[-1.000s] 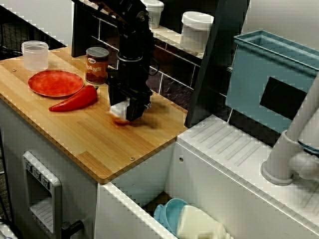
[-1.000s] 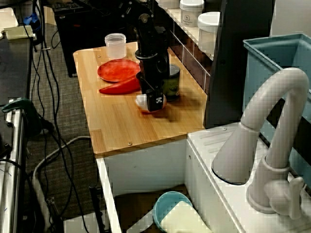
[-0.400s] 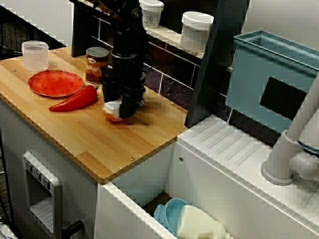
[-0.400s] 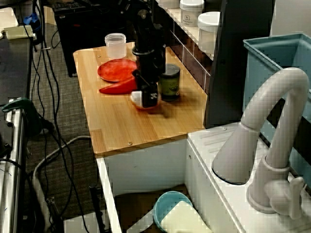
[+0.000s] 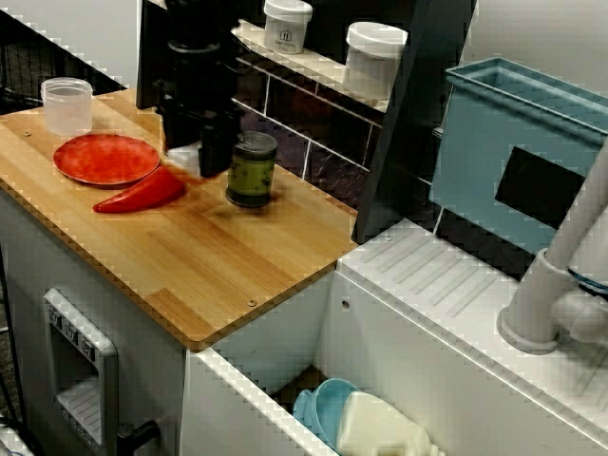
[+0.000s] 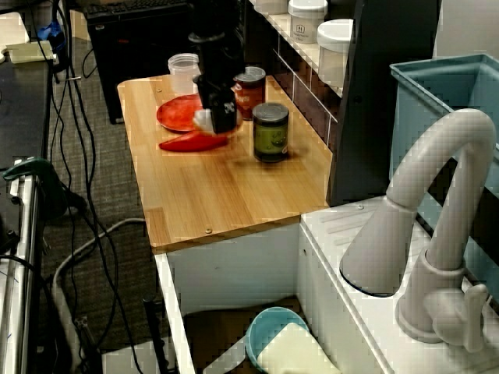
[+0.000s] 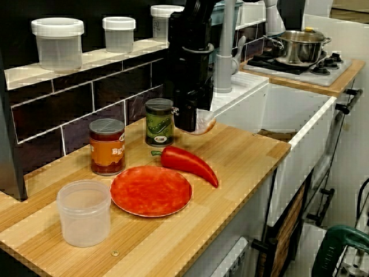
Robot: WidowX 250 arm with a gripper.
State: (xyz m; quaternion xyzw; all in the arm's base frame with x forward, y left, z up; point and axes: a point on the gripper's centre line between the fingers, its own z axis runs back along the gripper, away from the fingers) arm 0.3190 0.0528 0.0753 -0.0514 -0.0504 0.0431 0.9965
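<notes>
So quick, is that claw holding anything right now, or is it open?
Gripper: closed on a small white and orange thing; what it is cannot be told.

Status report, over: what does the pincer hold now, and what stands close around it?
Pincer shut on small white-and-orange item, clear of the counter. Red pepper right below. Green can close beside it.
</notes>
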